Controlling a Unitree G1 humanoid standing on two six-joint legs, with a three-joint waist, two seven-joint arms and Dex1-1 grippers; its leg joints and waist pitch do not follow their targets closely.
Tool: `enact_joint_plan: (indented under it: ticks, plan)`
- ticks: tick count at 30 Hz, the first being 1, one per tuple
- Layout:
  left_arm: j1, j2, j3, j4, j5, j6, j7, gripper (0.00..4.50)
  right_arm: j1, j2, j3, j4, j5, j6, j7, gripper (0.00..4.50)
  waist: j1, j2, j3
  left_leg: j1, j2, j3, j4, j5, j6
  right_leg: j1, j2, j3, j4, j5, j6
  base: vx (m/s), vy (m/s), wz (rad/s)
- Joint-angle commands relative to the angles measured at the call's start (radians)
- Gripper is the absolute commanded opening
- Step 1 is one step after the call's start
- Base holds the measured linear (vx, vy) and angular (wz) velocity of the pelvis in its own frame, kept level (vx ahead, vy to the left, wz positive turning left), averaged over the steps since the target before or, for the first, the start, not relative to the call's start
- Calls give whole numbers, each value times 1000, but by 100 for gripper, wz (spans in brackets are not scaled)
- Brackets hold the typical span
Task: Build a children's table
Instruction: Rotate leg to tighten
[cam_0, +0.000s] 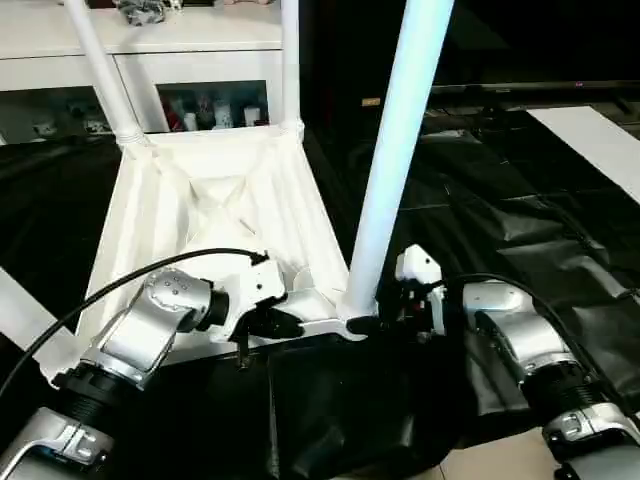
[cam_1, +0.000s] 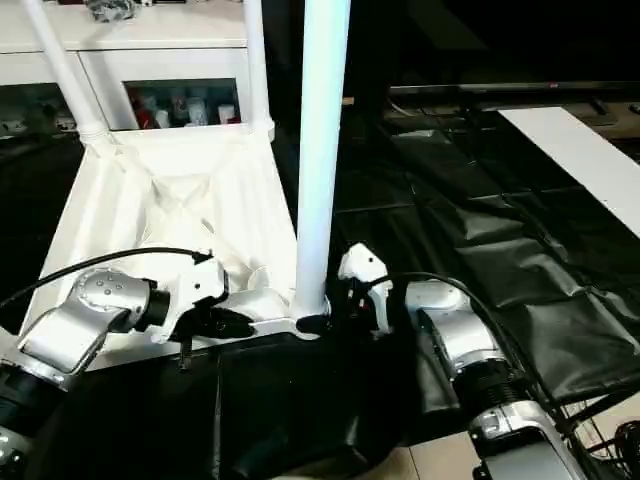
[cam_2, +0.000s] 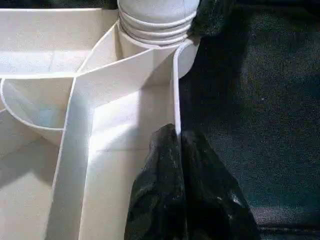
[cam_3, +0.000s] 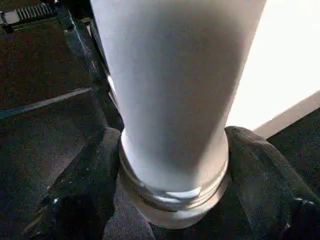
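Here, on black sheeting (cam_0: 520, 230), left gripper (cam_0: 283, 323) clamps tabletop (cam_0: 215, 200); right gripper (cam_3: 170, 200) straddles leg (cam_0: 395, 150).

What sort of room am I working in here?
Probably a home-style room or a mock-up of one: a white cabinet with glass doors holding small items, black sheeting spread under the upturned children's table, and pale floor beyond.

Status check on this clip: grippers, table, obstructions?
Left gripper shut on white ribbed plastic tabletop rim. Right gripper straddling near white tube leg at its socket. Three legs upright. Nothing obstructing.
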Motion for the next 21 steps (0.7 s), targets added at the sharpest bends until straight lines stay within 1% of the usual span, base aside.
enact_joint_plan:
  ticks: [1,2,3,4,5,7,9,13,15,18,21]
  plan:
    - [-9,-4,-38,4,10,-4,-24,0,5,2,-10,2,7,8,2,336,-3,13,-63,15,23,-6,-74,-300,0,43,-52,40,-73,-240,-217,0,0,0]
    - [-9,-4,-38,4,10,-4,-24,0,5,2,-10,2,7,8,2,311,-3,13,-64,15,23,-6,-74,-297,0,43,-52,40,-72,-230,-220,0,0,0]
    - [-10,-3,-38,5,11,-4,-24,0,2,6,-17,6,12,9,-2,311,-3,15,-64,15,23,-6,-74,-297,0,43,-52,40,-72,-227,-222,0,0,0]
    - [-9,-3,-37,6,11,-6,-24,0,-3,11,-21,11,16,6,-5,298,-3,14,-63,14,23,-6,-74,-301,0,43,-52,40,-73,-229,-223,0,0,0]
    - [-9,-2,-37,6,11,-6,-24,0,-3,11,-21,12,16,5,-6,298,-3,14,-63,14,23,-6,-74,-303,0,44,-52,40,-72,-232,-223,0,0,0]
    - [-9,-2,-37,6,11,-6,-24,0,-7,14,-23,17,18,0,-4,276,-3,14,-62,15,23,-6,-75,-311,-2,43,-53,40,-74,-248,-219,0,0,0]
    - [-8,0,-37,7,12,-7,-25,0,-6,16,-23,19,19,-1,-3,274,-4,12,-62,15,23,-6,-75,-312,-2,43,-53,40,-75,-255,-217,0,0,0]
    - [-6,3,-37,5,12,-7,-27,0,-3,21,-26,22,20,0,0,270,-3,13,-62,15,24,-6,-75,-309,-2,42,-53,40,-74,-248,-218,0,0,0]
    - [-4,6,-37,2,11,-6,-29,0,-1,25,-26,22,20,1,-1,270,-3,17,-62,15,23,-7,-75,-313,-3,42,-53,40,-74,-248,-220,0,0,0]
    - [-2,9,-37,-1,10,-4,-33,0,1,28,-28,20,21,1,-5,270,-5,16,-62,15,23,-7,-76,-316,-3,43,-52,39,-74,-248,-221,0,0,0]
    - [-3,-1,-35,6,9,6,-22,0,0,43,-42,35,15,-11,-55,270,-6,18,-61,15,23,-7,-76,-320,-6,43,-53,39,-75,-256,-220,0,0,0]
